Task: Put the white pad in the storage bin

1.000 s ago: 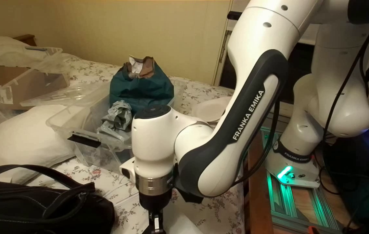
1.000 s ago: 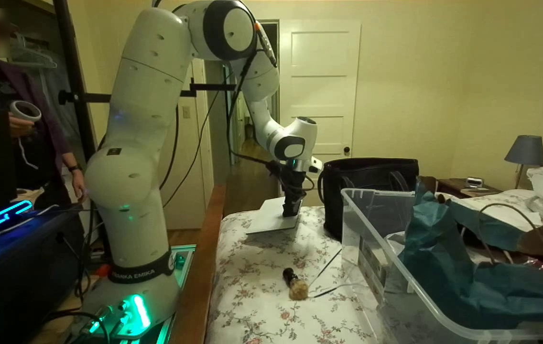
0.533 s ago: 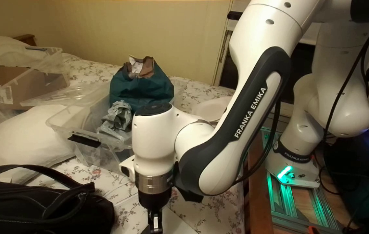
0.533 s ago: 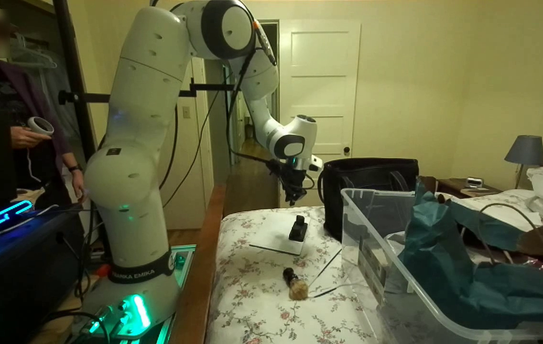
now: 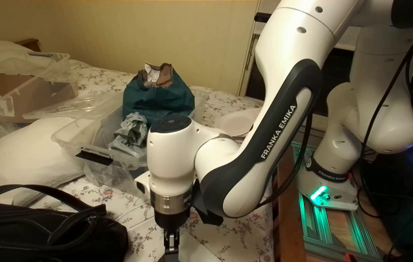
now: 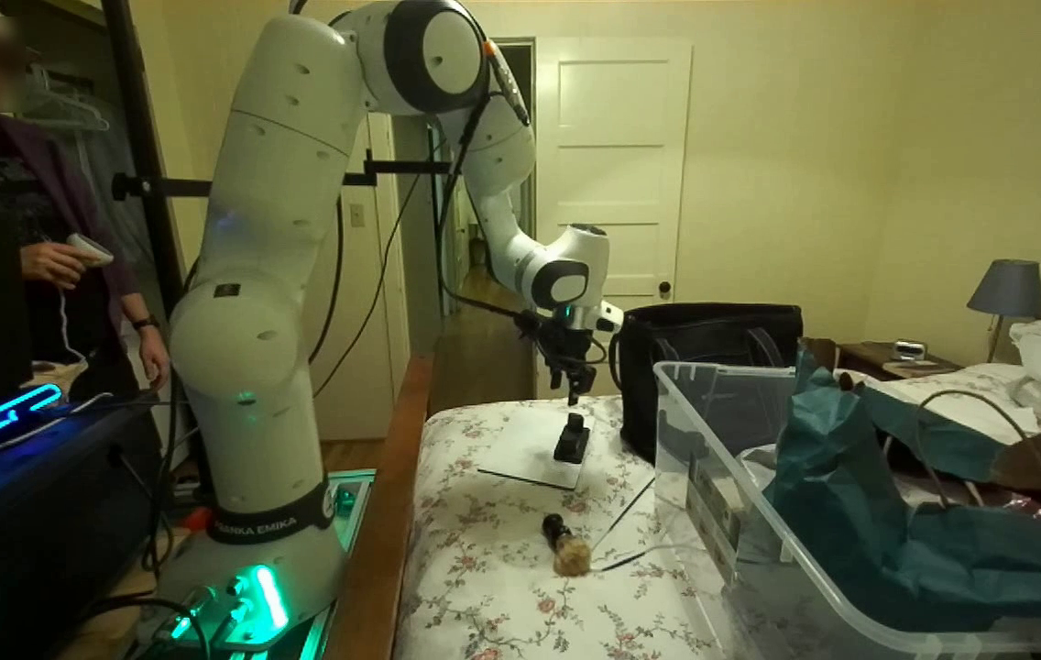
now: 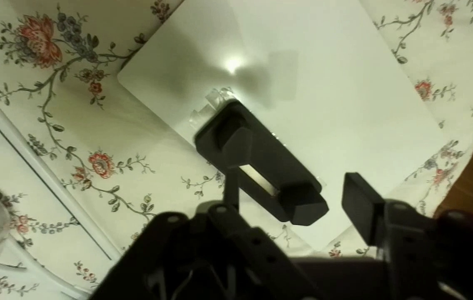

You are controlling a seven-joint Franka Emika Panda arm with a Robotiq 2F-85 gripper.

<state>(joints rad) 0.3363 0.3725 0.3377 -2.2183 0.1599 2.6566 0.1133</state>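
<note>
The white pad (image 7: 344, 91) lies flat on the flowered bedspread, with a black handle (image 7: 261, 166) taped near one edge. In an exterior view the pad (image 6: 520, 445) shows with its handle (image 6: 573, 440) sticking up. My gripper (image 7: 297, 198) is open above the handle, with nothing held between its fingers; in an exterior view a gap separates the gripper (image 6: 566, 387) from the handle below. The storage bin (image 6: 731, 394), a clear tub, stands to the right there, holding a teal bag and other things. In an exterior view the bin (image 5: 108, 174) is partly behind the arm.
A black bag (image 6: 704, 367) stands near the pad and the bin. On the bed are a brush (image 6: 566, 550) and thin dark-edged strips (image 6: 626, 504). A wooden bed rail (image 6: 392, 513) runs beside the robot base. A white pillow (image 5: 39, 156) lies beside the bin.
A second ago the pad was raised in my gripper's grasp. By half a second ago it had dropped to the bed, apart from the gripper. Since then my jaws have parted.
</note>
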